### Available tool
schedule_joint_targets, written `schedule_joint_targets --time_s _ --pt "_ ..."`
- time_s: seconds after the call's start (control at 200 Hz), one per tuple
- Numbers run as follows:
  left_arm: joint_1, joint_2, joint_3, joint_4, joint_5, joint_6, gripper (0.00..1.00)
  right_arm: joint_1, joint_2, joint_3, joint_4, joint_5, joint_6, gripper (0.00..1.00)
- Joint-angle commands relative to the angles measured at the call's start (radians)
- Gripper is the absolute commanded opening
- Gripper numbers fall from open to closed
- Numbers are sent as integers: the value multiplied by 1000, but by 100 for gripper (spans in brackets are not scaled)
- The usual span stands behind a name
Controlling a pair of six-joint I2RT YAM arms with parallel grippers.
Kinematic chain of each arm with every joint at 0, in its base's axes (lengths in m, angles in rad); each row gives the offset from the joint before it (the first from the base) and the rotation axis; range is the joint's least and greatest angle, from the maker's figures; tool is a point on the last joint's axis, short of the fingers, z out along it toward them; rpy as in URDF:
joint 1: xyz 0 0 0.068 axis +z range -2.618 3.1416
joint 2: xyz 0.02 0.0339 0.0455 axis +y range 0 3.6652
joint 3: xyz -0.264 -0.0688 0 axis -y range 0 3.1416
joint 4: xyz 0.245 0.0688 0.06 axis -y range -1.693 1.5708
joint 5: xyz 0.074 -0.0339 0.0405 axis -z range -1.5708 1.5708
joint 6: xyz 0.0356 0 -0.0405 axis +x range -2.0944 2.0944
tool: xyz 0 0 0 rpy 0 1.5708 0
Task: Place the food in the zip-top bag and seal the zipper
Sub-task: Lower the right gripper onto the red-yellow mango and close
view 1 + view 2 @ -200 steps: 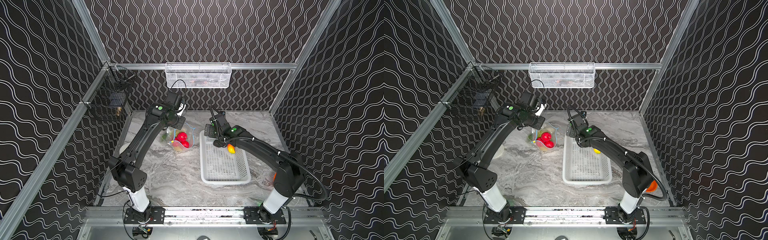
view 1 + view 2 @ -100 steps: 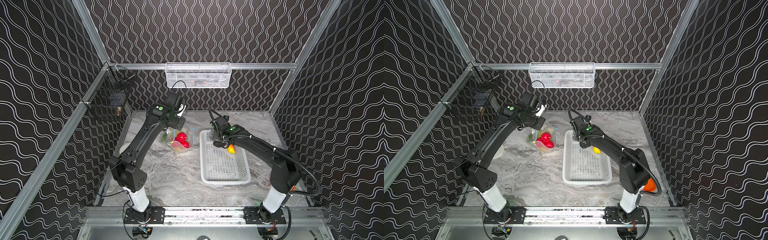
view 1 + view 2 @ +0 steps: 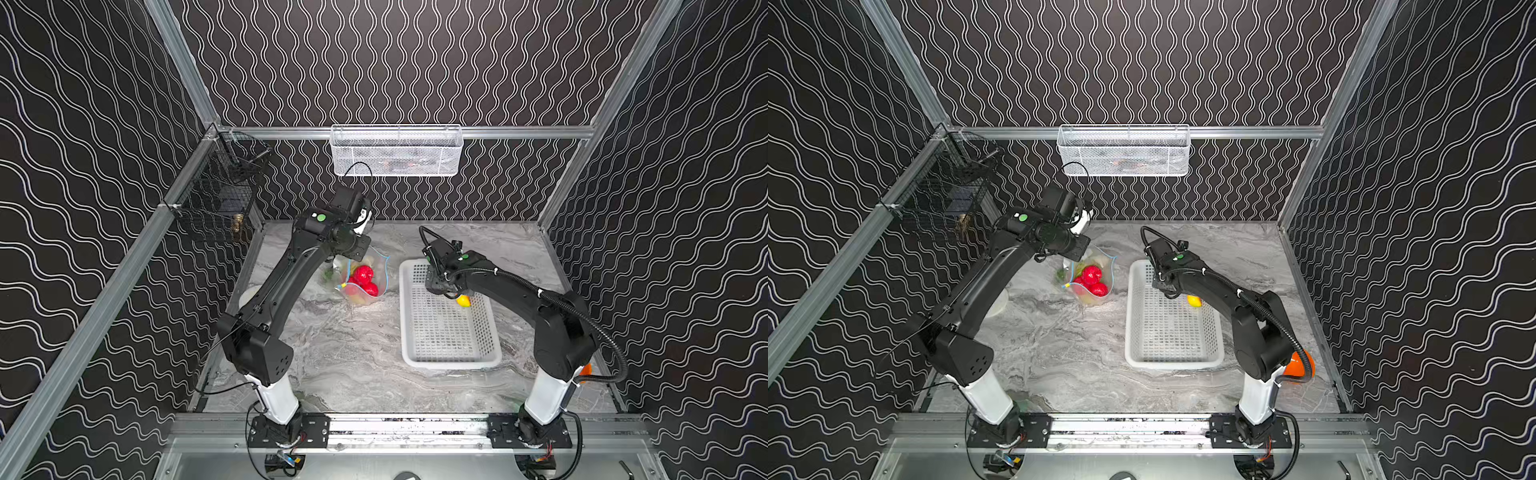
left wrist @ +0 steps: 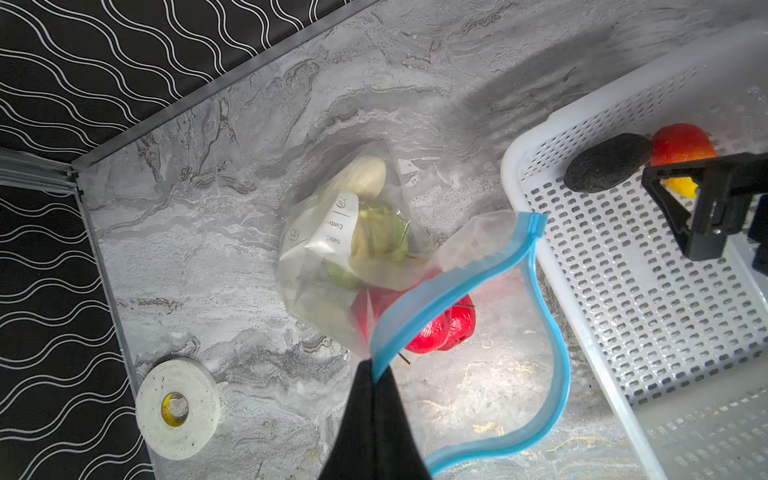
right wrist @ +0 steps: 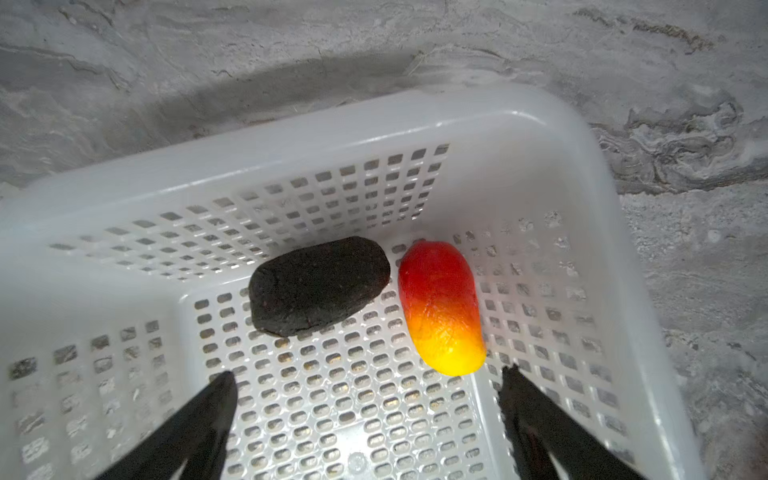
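Nearest the rail, on the grey marbled surface [image 3: 353, 353], an orange rounded object [image 3: 1296, 366] sits beside the right arm's base. Just beyond lies a white perforated plastic basket [image 3: 451, 363]. In a corner at its far end, a dark, rough oval lump [image 5: 318, 284] and a glossy red-to-yellow fruit [image 5: 440, 303] lie close side by side. The right end effector [image 5: 368, 374] hangs over them, jaws spread wide and holding nothing. Just left of the basket, a clear, crinkly plastic zip-top bag [image 4: 328, 232] with a white label rests on the surface, its light-blue zipper strip [image 4: 557, 353] looping open. Through the plastic show three red strawberry-like fruits [image 4: 440, 328], a green cabbage [image 4: 378, 237] and a pale white radish [image 4: 365, 176]. The left end effector [image 4: 372, 365] is closed, pinching the zipper strip at the bag's mouth and holding that edge up. A white roll of tape [image 4: 178, 409] lies flat on the surface farther left, near the side wall. At the back, a white wire mesh basket [image 3: 395, 151] hangs from the rear rail. A black wire basket [image 3: 216, 199] hangs from the left rail.
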Motion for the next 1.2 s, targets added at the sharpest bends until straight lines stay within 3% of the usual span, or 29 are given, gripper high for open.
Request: schedule_joint_targets --time_s 0.0,0.215,0.546,0.871,1.196 --pt "0 2 9 14 0 -15 0 -4 12 -5 -24 -15 14 99" --pt "-1 21 24 7 -8 -16 0 -7 40 -26 -13 -43 23 99" --pt "-1 23 23 7 -7 -15 0 -17 39 -45 -32 13 16 95" --pt "-1 6 3 15 -24 -9 0 -38 120 2 -52 47 -45 68" --pt "0 12 13 10 -32 -7 0 -56 117 9 -42 49 -74 63"
